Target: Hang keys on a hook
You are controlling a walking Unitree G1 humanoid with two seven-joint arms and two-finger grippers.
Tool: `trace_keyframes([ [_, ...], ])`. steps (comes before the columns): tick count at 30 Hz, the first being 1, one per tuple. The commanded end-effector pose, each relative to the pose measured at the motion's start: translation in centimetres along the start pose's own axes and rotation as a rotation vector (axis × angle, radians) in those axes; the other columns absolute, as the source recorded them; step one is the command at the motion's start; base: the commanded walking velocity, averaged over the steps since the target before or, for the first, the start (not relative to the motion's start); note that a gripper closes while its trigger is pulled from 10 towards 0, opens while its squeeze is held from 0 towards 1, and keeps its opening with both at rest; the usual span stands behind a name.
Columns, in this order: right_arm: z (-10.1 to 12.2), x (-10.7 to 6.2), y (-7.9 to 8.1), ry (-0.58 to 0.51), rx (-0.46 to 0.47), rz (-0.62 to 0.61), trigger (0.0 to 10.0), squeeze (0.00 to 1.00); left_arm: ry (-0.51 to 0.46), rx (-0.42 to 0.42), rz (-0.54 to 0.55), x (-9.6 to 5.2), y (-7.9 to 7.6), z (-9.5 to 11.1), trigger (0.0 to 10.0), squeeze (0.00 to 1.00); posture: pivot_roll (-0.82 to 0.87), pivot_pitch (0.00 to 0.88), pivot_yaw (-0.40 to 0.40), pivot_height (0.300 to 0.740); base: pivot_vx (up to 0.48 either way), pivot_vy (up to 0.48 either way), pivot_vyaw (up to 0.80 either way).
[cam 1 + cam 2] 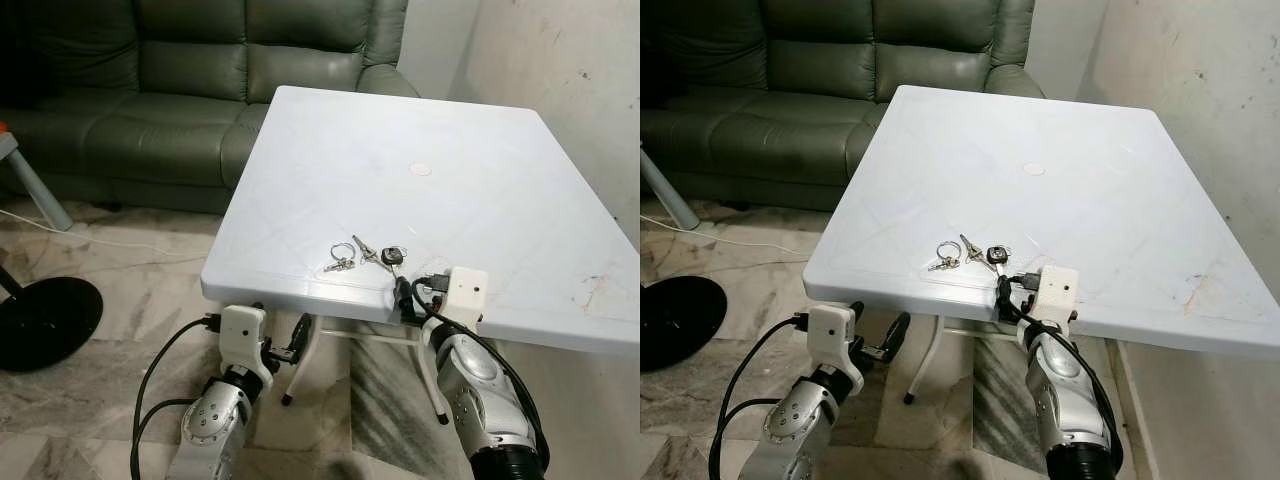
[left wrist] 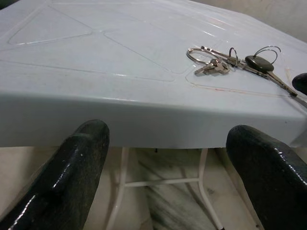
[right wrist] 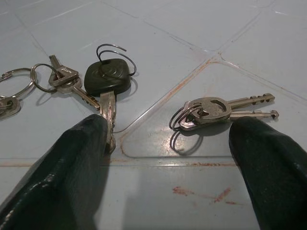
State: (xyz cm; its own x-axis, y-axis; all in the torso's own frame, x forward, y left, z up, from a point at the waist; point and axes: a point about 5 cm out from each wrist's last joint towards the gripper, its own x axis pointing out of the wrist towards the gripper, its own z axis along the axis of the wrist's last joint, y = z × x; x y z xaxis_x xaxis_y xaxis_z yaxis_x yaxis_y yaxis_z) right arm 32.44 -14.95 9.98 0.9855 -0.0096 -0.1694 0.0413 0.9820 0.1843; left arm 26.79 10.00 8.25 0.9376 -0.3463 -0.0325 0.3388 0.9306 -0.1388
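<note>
Here a white plastic worktop with moulded diagonal lines and reddish scuffs stands on a marbled tile floor, a dark green leather sofa behind it and a pale wall to the right. A black round base sits on the floor far left.

The right end effector rests on the worktop's near edge, its fingers spread apart and grasping nothing. Just ahead of it, between the fingers, lies a small pair of silver keys on a ring, blades pointing away toward the right finger's side. Touching the left finger's tip is a black-headed key, its long axis running from the head straight back to that finger. Beyond it, further left, sit another silver key and wire rings.

The left end effector is below the worktop's near edge, fingers wide apart and empty; the key bunch lies ahead and to its right on the surface.
</note>
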Motion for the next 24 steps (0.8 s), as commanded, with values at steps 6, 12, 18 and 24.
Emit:
trace_keyframes([
  [6, 0.0, 0.2, -0.2, 0.001, 0.001, -0.043, 5.5, 0.0, -0.004, -0.035, -0.002, 0.1, -1.2, -0.1, 10.0, 0.0, 0.04, 0.132, -0.071, 0.74, 0.0, 0.0, 0.0],
  [12, 0.1, 0.2, 0.3, -0.001, -0.004, -0.069, 0.0, 0.0, -0.008, -0.033, 0.008, 0.1, -1.3, 0.0, 10.0, 0.0, 0.04, 0.132, -0.072, 0.74, 0.0, 0.0, 0.0],
  [18, -0.1, 0.2, 0.7, 0.009, -0.001, -0.066, 0.0, 0.0, -0.008, -0.034, 0.016, 0.1, -1.3, 0.0, 10.0, 0.0, 0.04, 0.132, -0.071, 0.74, 0.0, 0.0, 0.0],
  [24, 0.1, 0.3, 1.1, 0.001, 0.012, -0.069, 0.0, 0.0, -0.009, -0.036, 0.025, 0.1, -1.3, 0.0, 10.0, 0.0, 0.05, 0.139, -0.074, 0.74, 0.0, 0.0, 0.0],
])
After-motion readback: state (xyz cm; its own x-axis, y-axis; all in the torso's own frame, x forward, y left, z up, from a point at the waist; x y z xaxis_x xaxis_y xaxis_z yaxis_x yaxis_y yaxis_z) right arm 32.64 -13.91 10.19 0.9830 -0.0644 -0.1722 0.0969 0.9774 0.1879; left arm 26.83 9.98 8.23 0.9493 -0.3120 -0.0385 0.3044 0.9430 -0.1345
